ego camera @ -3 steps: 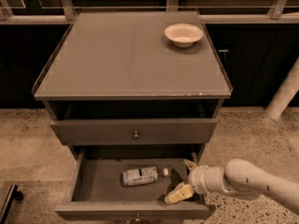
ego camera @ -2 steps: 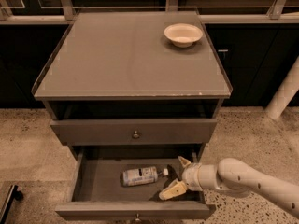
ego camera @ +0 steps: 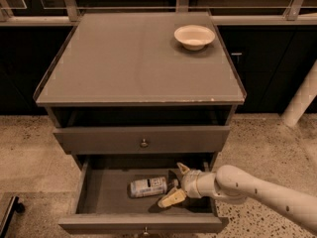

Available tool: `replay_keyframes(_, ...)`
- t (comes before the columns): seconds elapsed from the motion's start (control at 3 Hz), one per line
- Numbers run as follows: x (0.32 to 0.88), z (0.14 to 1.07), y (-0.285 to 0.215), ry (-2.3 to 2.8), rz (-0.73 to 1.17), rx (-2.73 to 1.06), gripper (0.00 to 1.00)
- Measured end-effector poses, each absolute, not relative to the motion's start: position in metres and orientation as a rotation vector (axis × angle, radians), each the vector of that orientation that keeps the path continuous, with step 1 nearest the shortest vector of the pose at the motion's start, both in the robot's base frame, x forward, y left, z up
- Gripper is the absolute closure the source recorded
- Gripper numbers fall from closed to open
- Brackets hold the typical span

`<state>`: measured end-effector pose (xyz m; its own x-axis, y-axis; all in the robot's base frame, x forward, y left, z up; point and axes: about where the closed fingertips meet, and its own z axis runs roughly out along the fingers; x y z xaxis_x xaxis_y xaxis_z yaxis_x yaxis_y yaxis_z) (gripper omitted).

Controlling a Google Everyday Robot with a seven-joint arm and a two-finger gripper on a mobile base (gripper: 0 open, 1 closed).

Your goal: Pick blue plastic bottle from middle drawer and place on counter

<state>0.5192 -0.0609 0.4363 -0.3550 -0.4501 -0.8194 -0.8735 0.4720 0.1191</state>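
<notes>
- blue plastic bottle (ego camera: 148, 186) lay on its side on the middle drawer (ego camera: 101, 195) floor.
- gripper (ego camera: 176, 184) sat at its cap end, jaws spread, nothing held.
- likely best: advance over the body, then close.

Bottle (ego camera: 147, 187) in drawer (ego camera: 103, 198) — gripper (ego camera: 177, 184) seemingly alongside

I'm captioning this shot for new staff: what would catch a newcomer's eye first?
The white arm reaches from the right into the open middle drawer, its gripper, jaws open, at the cap end of the blue plastic bottle lying on its side. Next, the cream bowl at the back right corner of the counter.
</notes>
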Motion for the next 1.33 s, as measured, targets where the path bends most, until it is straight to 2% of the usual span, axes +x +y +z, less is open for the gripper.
replay_keyframes(0.67, 0.534, 0.41, -0.016, 1.93, 0.736, -1.161, 0.0)
replay_keyframes(1.33, 0.543, 0.387, 0.009, 1.922, 0.697, -1.209, 0.0)
